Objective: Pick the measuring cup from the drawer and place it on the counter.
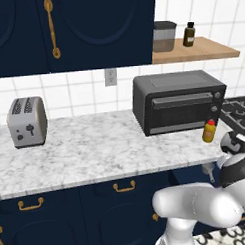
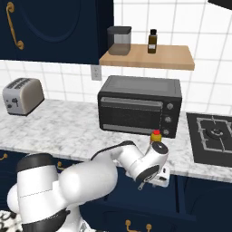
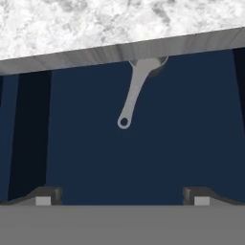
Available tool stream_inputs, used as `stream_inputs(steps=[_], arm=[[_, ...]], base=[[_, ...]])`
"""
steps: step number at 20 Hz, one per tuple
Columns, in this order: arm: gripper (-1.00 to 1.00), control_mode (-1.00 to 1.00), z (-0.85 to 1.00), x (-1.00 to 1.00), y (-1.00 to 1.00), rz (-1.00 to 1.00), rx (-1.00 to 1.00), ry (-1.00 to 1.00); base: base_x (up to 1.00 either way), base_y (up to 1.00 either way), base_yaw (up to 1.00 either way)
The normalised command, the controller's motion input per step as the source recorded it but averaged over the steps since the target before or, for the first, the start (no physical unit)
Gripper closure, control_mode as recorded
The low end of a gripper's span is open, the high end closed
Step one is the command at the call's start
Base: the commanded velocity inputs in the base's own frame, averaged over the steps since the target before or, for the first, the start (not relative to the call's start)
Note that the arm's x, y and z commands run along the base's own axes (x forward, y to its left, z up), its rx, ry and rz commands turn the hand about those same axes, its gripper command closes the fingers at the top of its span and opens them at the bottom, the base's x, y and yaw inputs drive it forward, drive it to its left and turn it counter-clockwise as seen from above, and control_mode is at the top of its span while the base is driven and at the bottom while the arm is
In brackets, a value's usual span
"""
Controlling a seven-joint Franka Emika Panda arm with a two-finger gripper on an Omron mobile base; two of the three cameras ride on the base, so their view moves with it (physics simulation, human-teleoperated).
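Hand view looked into the opened drawer (image 3: 143, 143): navy floor, with the measuring cup (image 3: 136, 88) lying toward the back. Its bowl sat tucked under the front edge of the table (image 3: 119, 19); its thin handle, with a hole at the tip, ran out across the drawer floor toward the camera. The fingers (image 3: 47, 195) stood wide apart at the bottom of that view, nothing between them, well short of the cup.

Right base view showed the arm bent low, with the gripper (image 2: 154, 179) just below the table's front edge (image 2: 68, 152), beneath the yellow bottle (image 2: 156, 136), which stood at that edge in front of the toaster oven (image 2: 139, 105). Left base view placed the toaster (image 1: 27, 122) toward the table's left end, away from the work.

Progress, by my reckoning: drawer open and cup found, but no grasp made. Left to do: reach in, close on the handle, lift clear of the overhang, set the cup down on the marbled top.

Hard to make out: most of the bowl was hidden under the stone lip, so its tilt could not be judged. The drawer's brass pull showed at the bottom of the right base view. In the left base view the robot's own arm covered part of the drawer opening.
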Motion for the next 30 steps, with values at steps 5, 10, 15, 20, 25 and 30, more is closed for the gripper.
stream_inputs(steps=[5,10,15,20,25,30], arm=[[-1.00,-1.00,-0.35,0.00,0.00,0.03,0.00,-0.02],[-1.00,-1.00,-0.22,0.00,0.00,0.01,0.00,-0.11],[-1.00,-1.00,-0.15,0.05,0.00,0.00,0.00,-0.03],[-1.00,-1.00,-0.25,0.14,0.00,0.01,0.00,0.00],[-1.00,-1.00,-0.25,0.16,0.00,0.00,0.01,-0.01],[-1.00,-1.00,-0.20,0.21,0.00,0.00,0.02,0.00]], base=[[0.00,0.00,0.00],[0.00,0.00,0.00],[0.00,0.00,0.00],[0.00,0.00,0.00],[0.00,0.00,0.00],[0.00,0.00,0.00]])
